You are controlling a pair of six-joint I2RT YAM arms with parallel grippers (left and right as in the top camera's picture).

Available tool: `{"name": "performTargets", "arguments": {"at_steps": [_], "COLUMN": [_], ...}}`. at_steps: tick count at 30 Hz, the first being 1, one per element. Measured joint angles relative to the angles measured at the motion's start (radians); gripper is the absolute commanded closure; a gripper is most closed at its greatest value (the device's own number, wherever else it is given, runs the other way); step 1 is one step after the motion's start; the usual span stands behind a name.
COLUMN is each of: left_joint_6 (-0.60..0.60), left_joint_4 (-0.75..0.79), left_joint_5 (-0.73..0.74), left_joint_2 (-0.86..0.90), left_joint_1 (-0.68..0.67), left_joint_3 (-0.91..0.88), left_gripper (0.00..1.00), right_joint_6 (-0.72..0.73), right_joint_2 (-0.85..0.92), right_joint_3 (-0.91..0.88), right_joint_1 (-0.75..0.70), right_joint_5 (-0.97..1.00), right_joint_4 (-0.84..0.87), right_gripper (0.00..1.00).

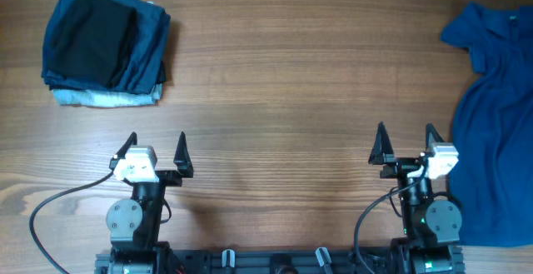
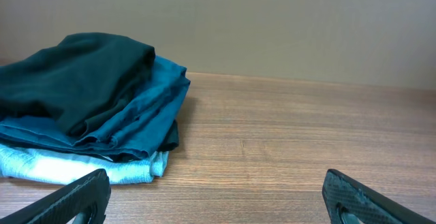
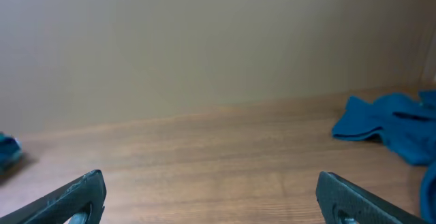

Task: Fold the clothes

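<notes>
1. The left arm rests at the near edge of the table (image 1: 283,82); the right arm is already moving. The left gripper (image 1: 156,141) has its jaws spread wide with nothing between them. The right gripper (image 1: 405,137) is likewise wide apart and empty.
2. The blue shirt (image 1: 500,132) lies crumpled and unfolded to the right of the right gripper and extends ahead of it. Its lower part lies close beside that arm's base, and part of it runs past the picture's edge. Neither gripper touches it.
3. Ahead and to the left of the left gripper, well apart from it, sits a stack of folded garments (image 1: 104,49). We leave this alone.
4. We judge the step in hand to be fetching the shirt onto the bare wood between the grippers. The right gripper is the nearer one.
5. To do this well, we would pinch a single layer at an outer edge rather than a bunched fold. We would drag the shirt low across the wood so that it spreads.
6. We would smooth the shirt flat before the first fold, with the left gripper taking the opposite edge.
</notes>
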Motion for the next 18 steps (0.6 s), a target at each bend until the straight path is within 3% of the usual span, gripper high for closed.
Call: {"name": "performTargets", "arguments": {"at_steps": [4, 6, 13, 15, 18], "left_joint_6": [0.000, 0.000, 0.002, 0.003, 0.003], "left_joint_4": [0.000, 0.001, 0.000, 0.000, 0.001], "left_joint_5": [0.000, 0.000, 0.000, 0.000, 0.000], "left_joint_2": [0.001, 0.002, 0.006, 0.006, 0.006], "left_joint_1": [0.000, 0.000, 0.000, 0.000, 0.000], "left_joint_3": [0.000, 0.000, -0.002, -0.002, -0.002], "left_gripper": [0.00, 0.00, 0.00, 0.00, 0.00], "right_joint_6": [0.040, 0.042, -0.051, -0.074, -0.100], "right_joint_2": [0.035, 0.155, 0.974, 1.211, 1.510], "right_joint_3": [0.173, 0.438, 1.408, 1.623, 1.790], "right_joint_1": [0.000, 0.001, -0.005, -0.053, -0.200], "right_joint_5": [0.001, 0.002, 0.015, 0.015, -0.027], "right_joint_4": [-0.116, -0.237, -0.744, -0.892, -0.937], "right_gripper": [0.00, 0.01, 0.00, 0.00, 0.01]}}
